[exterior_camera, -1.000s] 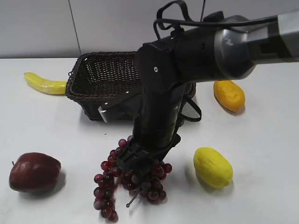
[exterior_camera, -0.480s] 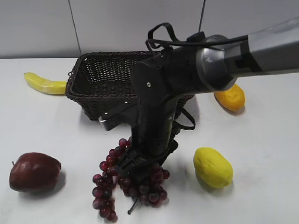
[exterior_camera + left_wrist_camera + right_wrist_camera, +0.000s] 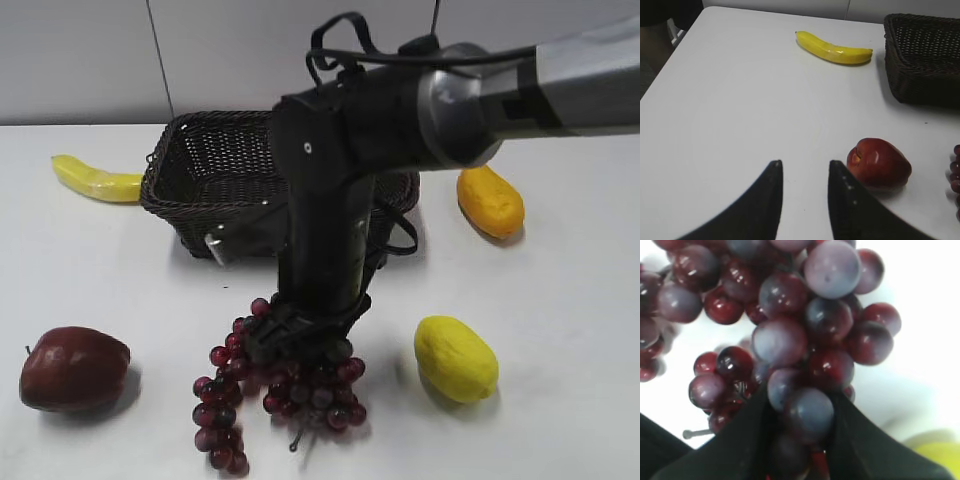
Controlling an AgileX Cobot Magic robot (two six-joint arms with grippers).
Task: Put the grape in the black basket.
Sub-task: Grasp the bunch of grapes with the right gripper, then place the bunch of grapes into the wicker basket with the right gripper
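Observation:
The grape [image 3: 300, 390] is a dark red-purple bunch at the front middle of the table, its top under my right arm. My right gripper [image 3: 295, 335] is closing on the grape, with berries squeezed between its black fingers in the right wrist view [image 3: 800, 410]; the bunch is still on the table. The black basket [image 3: 210, 170] stands behind the arm, partly hidden by it; its corner shows in the left wrist view [image 3: 925, 60]. My left gripper [image 3: 805, 167] is open and empty over bare table, left of the apple.
A dark red apple [image 3: 72, 368] lies front left, also in the left wrist view [image 3: 879, 163]. A banana [image 3: 95, 180] lies left of the basket. A yellow lemon-like fruit [image 3: 455, 358] lies right of the grape. An orange-yellow fruit [image 3: 490, 203] lies back right.
My right gripper is closing on the grape. The bunch has shifted with it. The left gripper shows no earlier frame.

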